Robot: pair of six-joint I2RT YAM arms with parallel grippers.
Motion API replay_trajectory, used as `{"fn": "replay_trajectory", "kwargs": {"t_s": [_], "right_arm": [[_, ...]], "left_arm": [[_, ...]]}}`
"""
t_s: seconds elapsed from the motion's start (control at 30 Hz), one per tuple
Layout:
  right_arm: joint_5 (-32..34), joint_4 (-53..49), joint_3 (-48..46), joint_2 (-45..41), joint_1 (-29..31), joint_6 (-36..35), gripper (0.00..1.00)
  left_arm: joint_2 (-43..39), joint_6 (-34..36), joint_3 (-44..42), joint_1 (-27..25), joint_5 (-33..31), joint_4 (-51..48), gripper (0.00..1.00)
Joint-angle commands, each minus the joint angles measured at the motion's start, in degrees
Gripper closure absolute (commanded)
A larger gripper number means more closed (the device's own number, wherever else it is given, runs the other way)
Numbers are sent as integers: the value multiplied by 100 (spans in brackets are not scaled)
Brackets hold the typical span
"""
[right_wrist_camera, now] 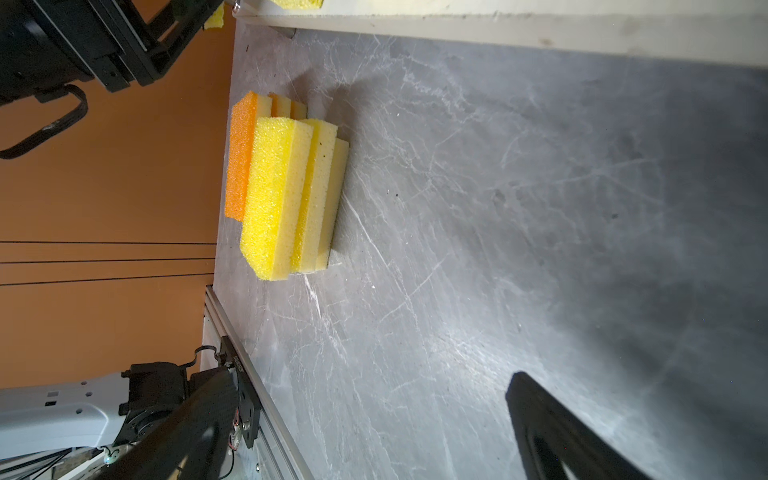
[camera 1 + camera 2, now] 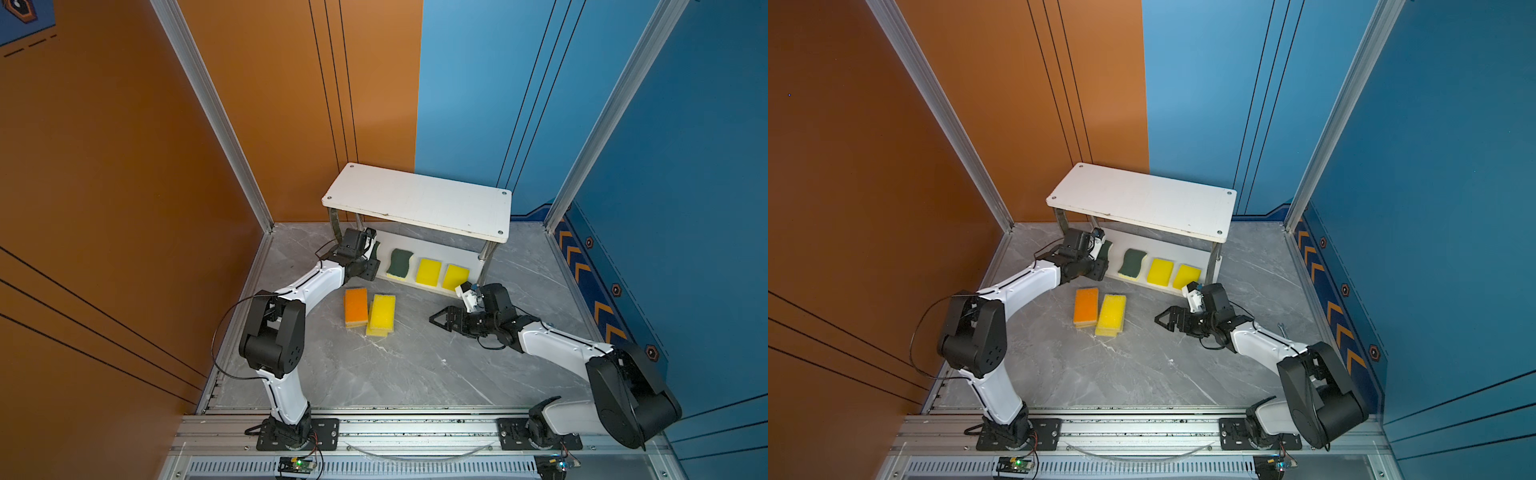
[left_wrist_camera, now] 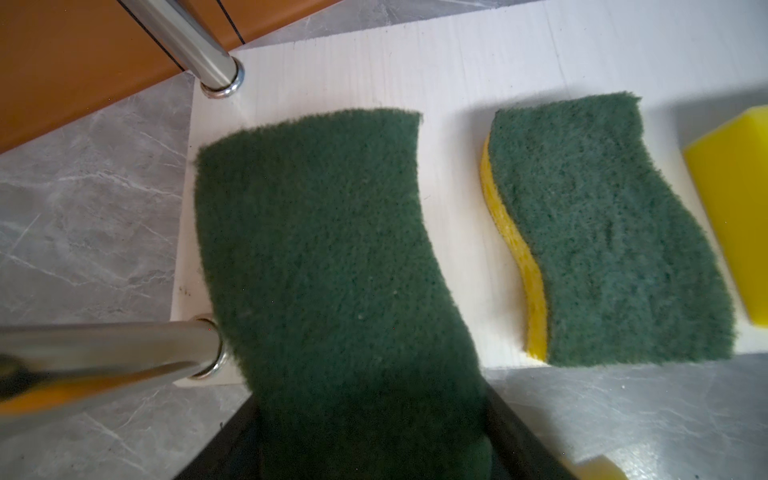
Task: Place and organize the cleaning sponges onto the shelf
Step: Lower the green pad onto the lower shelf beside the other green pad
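On the table point(image 2: 395, 374) wait 2 stacks, orange sponges point(image 2: 356, 306) beside yellow sponges point(image 2: 382, 313), with the right gripper point(image 2: 436, 321) near them, wide and empty. Farther, the left gripper point(image 2: 371, 249) clamps a green pad point(image 3: 324, 249) above the shelf point(image 2: 415, 199)'s lower board, beside 1 placed green pad point(image 2: 400, 262) and 2 yellow ones point(image 2: 429, 272). The placing step is in hand; next it should lower and release.

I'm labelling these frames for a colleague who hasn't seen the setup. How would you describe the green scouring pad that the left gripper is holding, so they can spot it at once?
Find the white two-tier shelf at the back of the grey table. On its lower board, at the end by the orange wall, the left gripper holds the held scouring pad over the corner. Unlike the second scouring pad lying free beside it, only this one is gripped.
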Motion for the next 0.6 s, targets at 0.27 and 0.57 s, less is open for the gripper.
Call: {"fn": "replay_trajectory", "kwargs": {"t_s": [0.27, 0.57], "right_arm": [[140, -2, 221, 21, 93, 72, 0], [166, -20, 254, 4, 136, 89, 0]], "left_arm": [[291, 184, 373, 37, 65, 52, 30], [461, 70, 504, 38, -46, 5, 30]]}}
